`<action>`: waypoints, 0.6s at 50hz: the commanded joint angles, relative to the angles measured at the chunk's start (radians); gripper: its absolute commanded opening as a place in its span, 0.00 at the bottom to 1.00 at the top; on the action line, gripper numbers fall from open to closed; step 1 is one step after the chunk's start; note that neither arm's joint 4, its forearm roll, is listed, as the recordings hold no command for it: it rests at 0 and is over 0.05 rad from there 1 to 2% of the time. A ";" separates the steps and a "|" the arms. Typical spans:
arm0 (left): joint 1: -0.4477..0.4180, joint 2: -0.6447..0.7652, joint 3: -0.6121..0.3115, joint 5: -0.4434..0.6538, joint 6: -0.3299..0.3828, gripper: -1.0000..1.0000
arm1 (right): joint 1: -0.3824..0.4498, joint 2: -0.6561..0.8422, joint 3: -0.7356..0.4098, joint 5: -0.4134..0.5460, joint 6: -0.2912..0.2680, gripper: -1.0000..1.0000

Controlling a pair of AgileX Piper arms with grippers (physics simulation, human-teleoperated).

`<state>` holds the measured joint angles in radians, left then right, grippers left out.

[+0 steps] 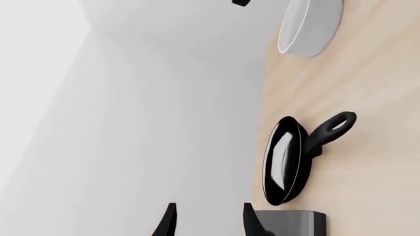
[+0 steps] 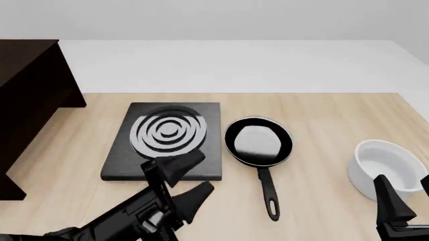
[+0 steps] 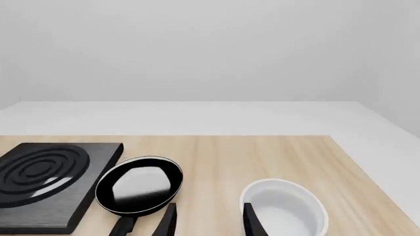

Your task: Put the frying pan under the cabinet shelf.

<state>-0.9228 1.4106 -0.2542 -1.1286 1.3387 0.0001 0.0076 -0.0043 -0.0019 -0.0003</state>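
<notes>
**Pan not yet picked up**

Frying pan (image 2: 258, 142) sits on the table beside the stove plate (image 2: 168, 140), untouched. Cabinet shelf (image 2: 30, 100) far left. My left gripper (image 2: 181, 181) spread wide, empty; right gripper (image 2: 392, 206) empty, parted. Grasp and carry remain.

Left gripper (image 2: 190, 176) is seen low at front-left, rolled sideways, fingers spread apart, nothing held. Right gripper (image 2: 393, 201) is seen at the front-right corner, mostly cropped; fingers appear parted in the wrist view, nothing gripped.

Bare table (image 2: 322, 125) around frying pan (image 2: 258, 142); stove plate (image 2: 168, 140) just beside, leftward.
</notes>
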 commanded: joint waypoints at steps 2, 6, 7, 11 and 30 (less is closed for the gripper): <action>-0.046 0.129 -0.022 -0.072 0.072 1.00 | 0.000 0.000 0.000 0.000 0.000 1.00; -0.057 0.143 -0.031 -0.068 0.068 1.00 | 0.000 0.000 0.000 0.000 0.000 1.00; -0.054 0.146 -0.036 -0.065 0.065 1.00 | 0.000 0.000 0.000 0.000 0.000 1.00; -0.068 0.182 -0.034 -0.088 0.102 1.00 | 0.000 0.000 0.000 0.000 0.000 1.00; -0.125 0.301 -0.105 -0.091 0.132 1.00 | 0.000 0.000 0.000 0.000 0.000 1.00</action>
<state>-1.0170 1.6591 -0.3324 -1.2142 1.4534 0.0000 0.0077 -0.0043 -0.0019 -0.0002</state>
